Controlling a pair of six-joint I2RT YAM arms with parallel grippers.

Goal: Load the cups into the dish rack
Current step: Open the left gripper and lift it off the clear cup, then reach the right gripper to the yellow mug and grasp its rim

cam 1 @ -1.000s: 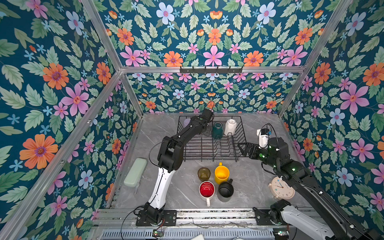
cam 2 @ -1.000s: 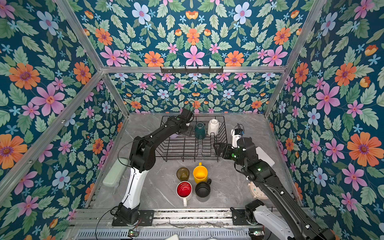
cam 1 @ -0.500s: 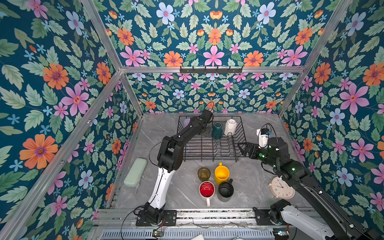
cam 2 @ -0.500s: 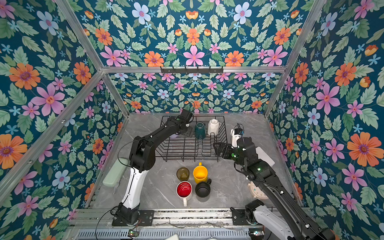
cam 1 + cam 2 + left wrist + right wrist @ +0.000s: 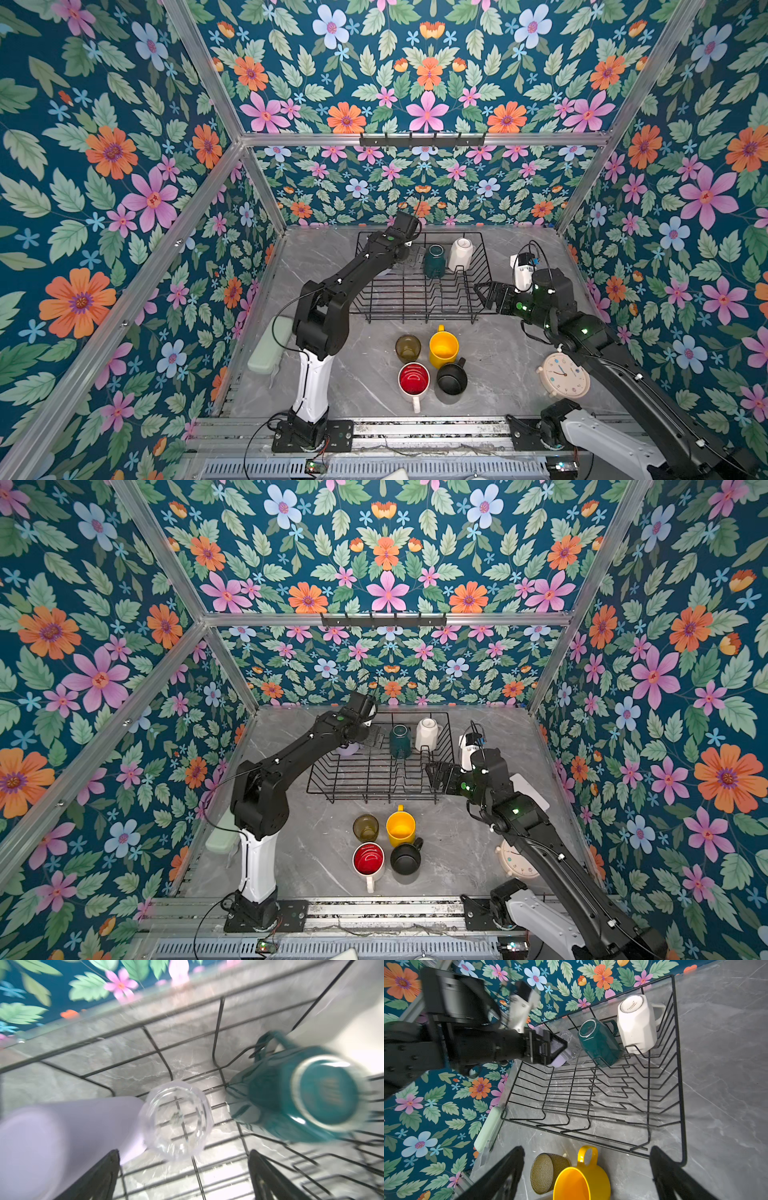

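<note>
- Left gripper (image 5: 184,1152) spread wide, holding nothing; its jaws have backed up off the clear glass (image 5: 176,1120); the glass sits base-up on the dish rack (image 5: 612,1093) floor, between lilac tumbler (image 5: 62,1136) and teal mug (image 5: 301,1097)
- Risk: if the gripper comes back down crooked, a finger clips the glass or tumbler; a light glass on thin wires probably tips into the teal mug, which leans on the prongs beside the white faceted mug (image 5: 636,1022)
- Right gripper (image 5: 482,293) spread, empty, near the rack's front corner; could snag the rim wire and shift the rack
- Yellow mug (image 5: 581,1184) and olive glass (image 5: 546,1172) on the table, almost touching; red-lined white mug (image 5: 413,379) and black mug (image 5: 451,379) just beside them; a finger lowered between them likely shoves a neighbour
</note>
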